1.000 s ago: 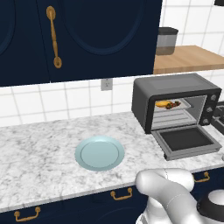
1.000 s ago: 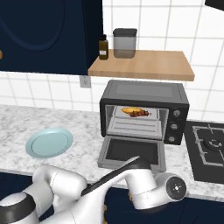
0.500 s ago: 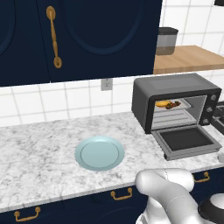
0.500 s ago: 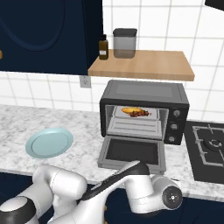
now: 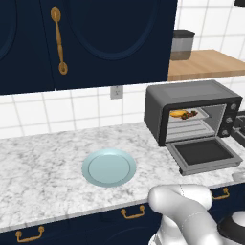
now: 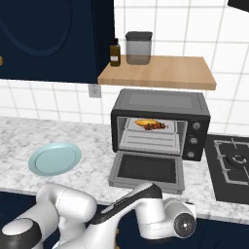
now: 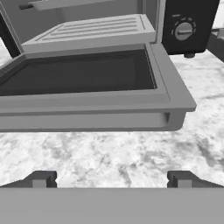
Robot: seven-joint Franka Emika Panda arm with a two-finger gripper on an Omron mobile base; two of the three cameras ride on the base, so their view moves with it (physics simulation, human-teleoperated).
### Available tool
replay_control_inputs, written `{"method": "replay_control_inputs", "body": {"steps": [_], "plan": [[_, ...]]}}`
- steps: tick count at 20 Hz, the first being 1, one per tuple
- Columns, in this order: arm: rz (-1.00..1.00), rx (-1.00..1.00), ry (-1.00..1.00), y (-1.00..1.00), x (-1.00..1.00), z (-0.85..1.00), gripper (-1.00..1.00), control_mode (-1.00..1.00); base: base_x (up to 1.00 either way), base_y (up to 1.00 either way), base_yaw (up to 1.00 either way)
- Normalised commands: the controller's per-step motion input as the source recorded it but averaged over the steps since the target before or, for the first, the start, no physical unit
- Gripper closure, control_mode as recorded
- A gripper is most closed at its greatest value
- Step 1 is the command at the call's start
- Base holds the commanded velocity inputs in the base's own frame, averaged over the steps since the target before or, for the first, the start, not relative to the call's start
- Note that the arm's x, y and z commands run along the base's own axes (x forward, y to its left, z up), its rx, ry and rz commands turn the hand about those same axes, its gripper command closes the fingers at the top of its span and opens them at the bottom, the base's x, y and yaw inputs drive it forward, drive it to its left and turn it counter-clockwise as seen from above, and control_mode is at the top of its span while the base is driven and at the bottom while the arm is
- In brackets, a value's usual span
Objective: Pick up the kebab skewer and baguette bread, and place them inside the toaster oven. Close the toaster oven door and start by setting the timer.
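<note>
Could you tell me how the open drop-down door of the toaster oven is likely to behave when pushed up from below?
The flat grey glass-windowed door looks rigid, so it should swing as one piece, probably pivoting at the dark grey boxy toaster oven. The open claw sits low before its handle bar; smooth metal might slip.

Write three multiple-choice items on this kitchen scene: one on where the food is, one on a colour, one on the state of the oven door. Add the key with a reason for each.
1. Where do the baguette and the kebab skewer lie?
A. on the plate
B. on the rack inside the toaster oven
C. on the wooden shelf

2. What colour is the plate on the counter?
A. pale blue
B. dark red
C. yellow

3. How does the toaster oven door stand?
A. shut upright
B. taken off and lying on the stove
C. dropped open, lying flat in front of the toaster oven

Key:
1 B, both base views show the bread and the skewer side by side on the upper rack.
2 A, the round plate shows pale blue against the marble.
3 C, the hand view has the end effector facing the edge of the flat, opened door.
</note>
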Motion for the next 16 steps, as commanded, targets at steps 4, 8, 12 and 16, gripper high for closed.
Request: {"method": "replay_control_inputs", "body": {"steps": [4,8,12,16], "plan": [[0.00,0.00,-0.02,0.00,0.09,-0.02,-1.00,-1.00,0.00,0.00,0.00],[0.00,0.00,0.00,0.00,0.11,-0.03,-1.00,-1.00,0.00,0.00,0.00],[0.00,0.00,0.00,0.00,0.07,-0.09,-1.00,-1.00,0.00,0.00,0.00],[0.00,0.00,0.00,0.00,0.00,-0.20,-1.00,-1.00,0.00,0.00,0.00]]}}
